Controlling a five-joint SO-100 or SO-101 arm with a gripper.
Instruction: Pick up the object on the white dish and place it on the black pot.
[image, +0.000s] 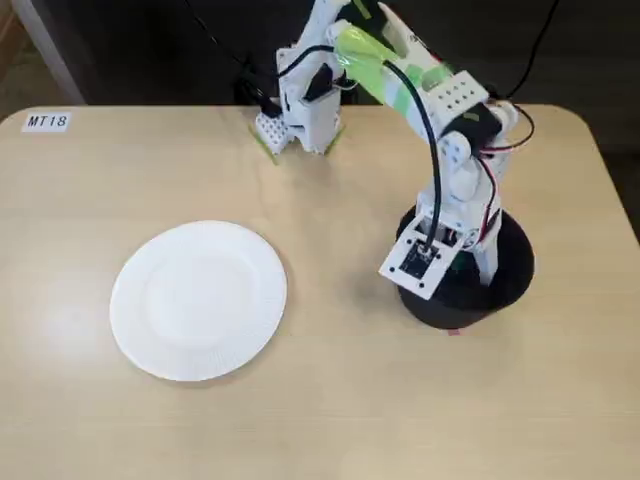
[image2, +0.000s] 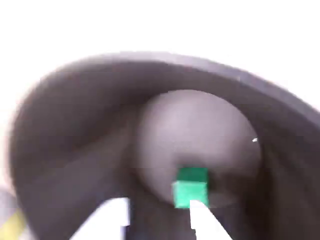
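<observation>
Arm was bent over the black pot (image: 512, 275) at the right of the fixed view, wrist and camera module covering most of the opening, so the claw itself could not be seen there. White dish (image: 198, 300) sat bare on the surface (image: 330, 400), well apart to the left, no cube on it. Wrist view looked straight down into the pot (image2: 75, 130): dark walls all round, paler round floor in the middle, picture blurred. The green cube (image2: 190, 189) showed low in frame against the floor, just at the tip of the right-hand white finger (image2: 202, 217); the other finger (image2: 112, 215) stood well off to the left. Claw (image2: 160, 212) looked spread, with the gap far wider than the cube, so it read as released, not clamped on it; whether the cube touched that finger or lay free on the floor could not be told through the blur. Judged step: drop-off, close to done. To do it well: keep the fingers spread, confirm the cube is resting on the bottom and not stuck to the pad, then lift straight up along the pot's axis. Main risk would be a sideways pull catching the rim and tipping or dragging the pot, or a finger flicking the cube.
</observation>
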